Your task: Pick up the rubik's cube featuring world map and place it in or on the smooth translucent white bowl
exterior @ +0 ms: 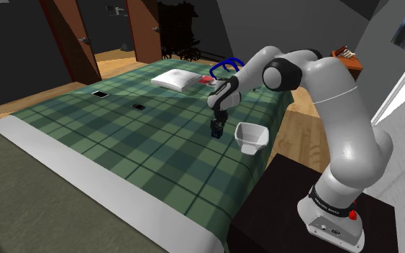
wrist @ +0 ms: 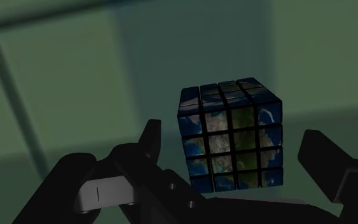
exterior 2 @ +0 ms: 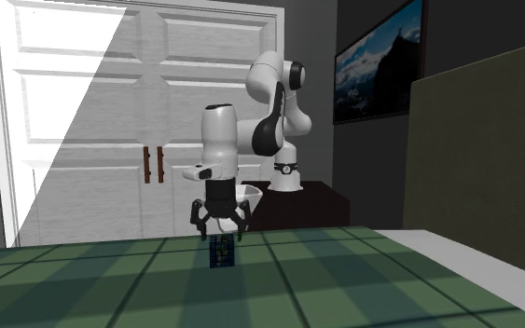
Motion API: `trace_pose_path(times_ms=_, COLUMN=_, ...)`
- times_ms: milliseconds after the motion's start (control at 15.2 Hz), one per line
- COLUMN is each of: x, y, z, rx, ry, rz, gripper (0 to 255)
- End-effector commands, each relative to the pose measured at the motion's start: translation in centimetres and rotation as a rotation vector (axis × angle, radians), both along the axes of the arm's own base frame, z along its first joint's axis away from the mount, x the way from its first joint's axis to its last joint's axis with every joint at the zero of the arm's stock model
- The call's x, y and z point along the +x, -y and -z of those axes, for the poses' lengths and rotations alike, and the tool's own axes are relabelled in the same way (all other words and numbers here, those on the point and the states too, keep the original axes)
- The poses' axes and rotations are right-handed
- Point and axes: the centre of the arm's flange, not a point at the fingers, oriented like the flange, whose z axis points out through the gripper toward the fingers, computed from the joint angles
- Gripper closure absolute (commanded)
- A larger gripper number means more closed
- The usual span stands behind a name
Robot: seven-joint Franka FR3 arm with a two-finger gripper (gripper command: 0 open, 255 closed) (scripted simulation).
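The world-map cube (exterior: 216, 131) sits on the green plaid bed cover (exterior: 121, 136), its blue and green faces showing in the wrist view (wrist: 231, 137). My gripper (exterior: 218, 122) hangs just above it, open. The cube (exterior 2: 221, 252) lies between the spread fingers (wrist: 323, 159), with a gap on each side. The white bowl (exterior: 252, 136) stands on the bed edge just to the shoulder view's right of the cube. In the second exterior view the bowl (exterior 2: 250, 197) is partly hidden behind my gripper (exterior 2: 220, 231).
A white pillow (exterior: 173, 79), a red item (exterior: 206, 79) and a blue-handled thing (exterior: 226, 66) lie at the bed's far end. Two small black flat things (exterior: 101, 93) (exterior: 138, 106) rest on the cover. The dark stand (exterior: 294, 208) adjoins the bed near the bowl.
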Motion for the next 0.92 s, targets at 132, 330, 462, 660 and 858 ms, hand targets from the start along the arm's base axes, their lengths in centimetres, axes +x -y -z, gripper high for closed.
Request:
trace_pose_path(times_ms=132, x=0.1, y=-0.1, z=2.1, rx=0.000, ry=0.000, rz=0.000, gripper=0)
trace_pose_path(times_ms=330, x=0.1, y=-0.1, z=2.4, rx=0.000, ry=0.000, rz=0.000, gripper=0)
trace_pose_path(times_ms=462, x=0.1, y=-0.1, z=2.4, rx=0.000, ry=0.000, rz=0.000, gripper=0)
trace_pose_path(times_ms=660, x=0.1, y=-0.1, z=2.4, rx=0.000, ry=0.000, rz=0.000, gripper=0)
trace_pose_path(times_ms=858, x=0.1, y=-0.1, z=2.4, rx=0.000, ry=0.000, rz=0.000, gripper=255)
